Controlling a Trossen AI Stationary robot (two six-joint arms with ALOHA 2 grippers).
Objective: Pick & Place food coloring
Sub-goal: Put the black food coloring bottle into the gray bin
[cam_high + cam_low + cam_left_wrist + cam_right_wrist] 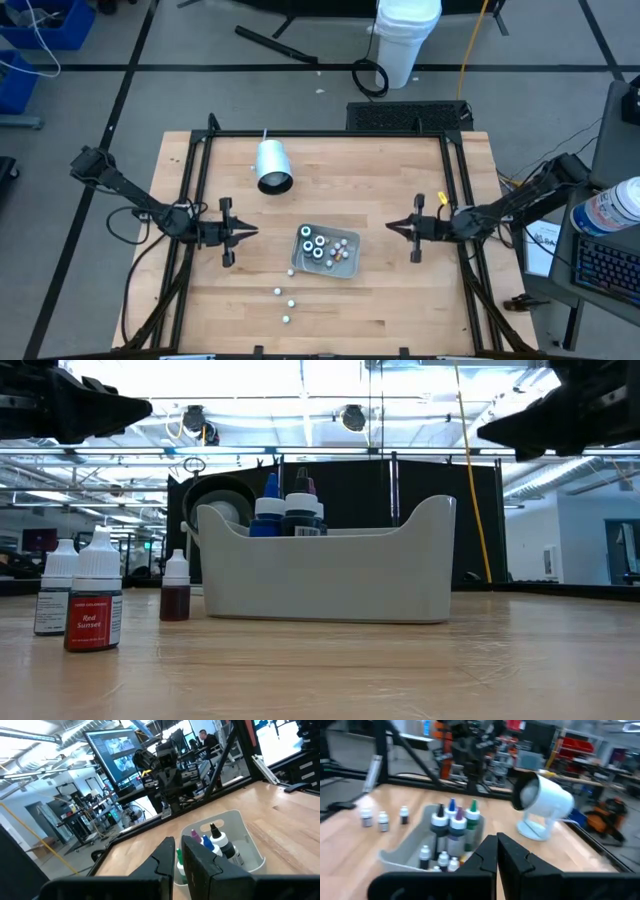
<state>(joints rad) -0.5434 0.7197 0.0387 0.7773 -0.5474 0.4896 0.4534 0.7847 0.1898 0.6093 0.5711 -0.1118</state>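
The food coloring bottles [320, 246] stand upright in a pale grey tray [349, 266] at the table's middle; their blue, black and green caps [454, 818] show above its wall. Three more small bottles [286, 303] stand loose on the wood near the front edge, and also show in the low view [93, 600]. My left gripper [252, 233] hovers left of the tray, slightly open and empty, pointing level at it. My right gripper [392, 228] hovers right of the tray, shut and empty, also pointing level at it.
A white lamp stands behind the tray, toward the far left. A black frame [330, 135] borders the table's far edge and sides. Bare wood lies between each gripper and the tray.
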